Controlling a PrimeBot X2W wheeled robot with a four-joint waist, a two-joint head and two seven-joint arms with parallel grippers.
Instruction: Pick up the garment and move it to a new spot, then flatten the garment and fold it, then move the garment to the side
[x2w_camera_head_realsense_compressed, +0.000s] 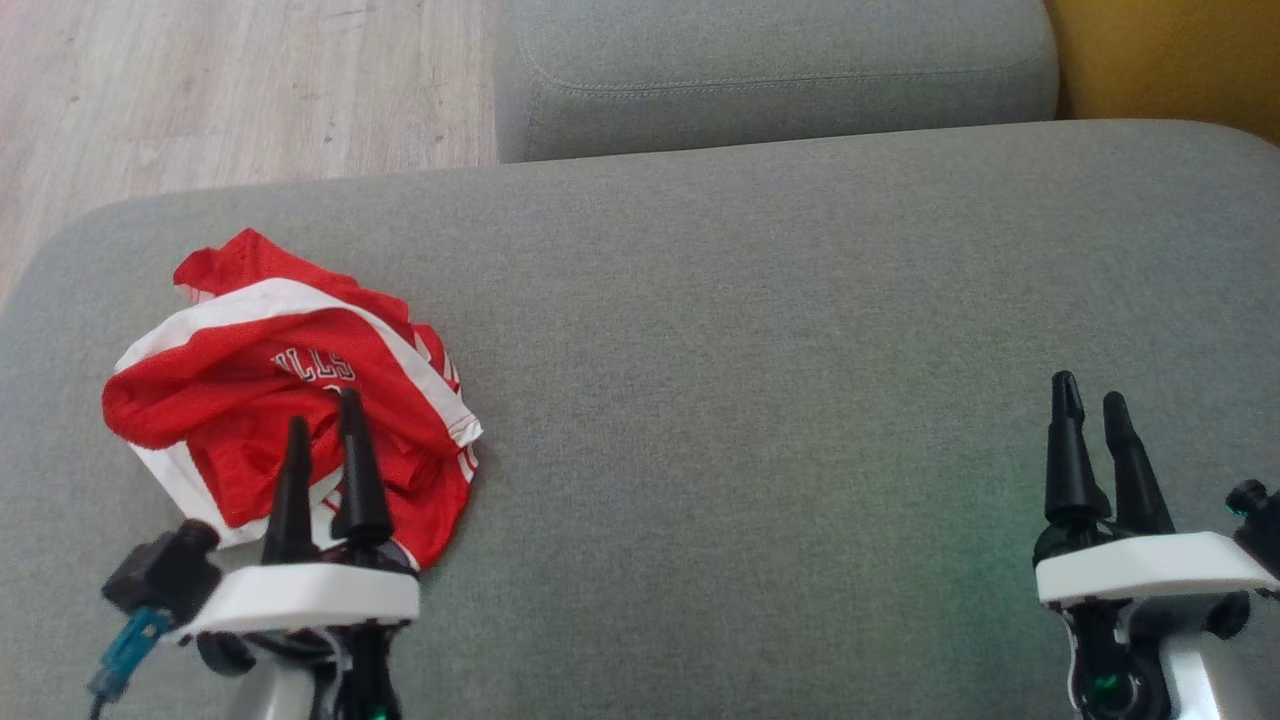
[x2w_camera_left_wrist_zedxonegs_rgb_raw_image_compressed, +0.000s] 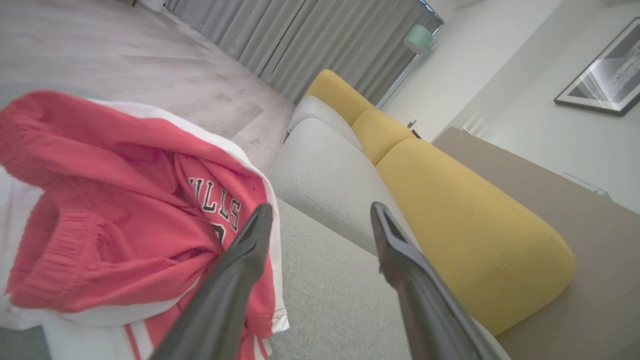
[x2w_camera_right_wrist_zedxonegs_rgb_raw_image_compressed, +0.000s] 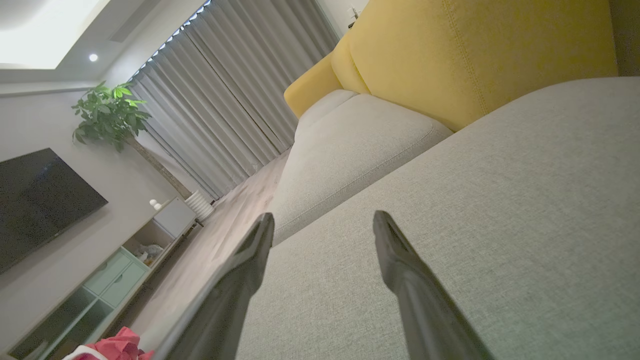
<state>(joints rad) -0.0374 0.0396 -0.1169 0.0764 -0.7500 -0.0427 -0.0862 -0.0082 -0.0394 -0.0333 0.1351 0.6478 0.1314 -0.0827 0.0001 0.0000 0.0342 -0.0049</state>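
The garment (x2w_camera_head_realsense_compressed: 270, 390) is a red jersey with white trim and white lettering, crumpled in a heap at the left end of the grey sofa seat (x2w_camera_head_realsense_compressed: 760, 400). My left gripper (x2w_camera_head_realsense_compressed: 325, 410) hovers over the heap's near edge, fingers open and empty. From the left wrist, the garment (x2w_camera_left_wrist_zedxonegs_rgb_raw_image_compressed: 120, 225) lies to the left of the open left gripper (x2w_camera_left_wrist_zedxonegs_rgb_raw_image_compressed: 320, 212). Far off at the seat's right side, my right gripper (x2w_camera_head_realsense_compressed: 1090, 392) is open above bare cushion. The right wrist view has the open right gripper (x2w_camera_right_wrist_zedxonegs_rgb_raw_image_compressed: 322, 220) over grey fabric and a scrap of the garment (x2w_camera_right_wrist_zedxonegs_rgb_raw_image_compressed: 117, 347) at the bottom left.
A second grey cushion (x2w_camera_head_realsense_compressed: 780, 70) lies behind the seat, with a yellow backrest (x2w_camera_head_realsense_compressed: 1170, 60) at the far right. Pale wood floor (x2w_camera_head_realsense_compressed: 220, 90) lies beyond the seat's left edge. A TV cabinet (x2w_camera_right_wrist_zedxonegs_rgb_raw_image_compressed: 115, 275), plant and curtains stand across the room.
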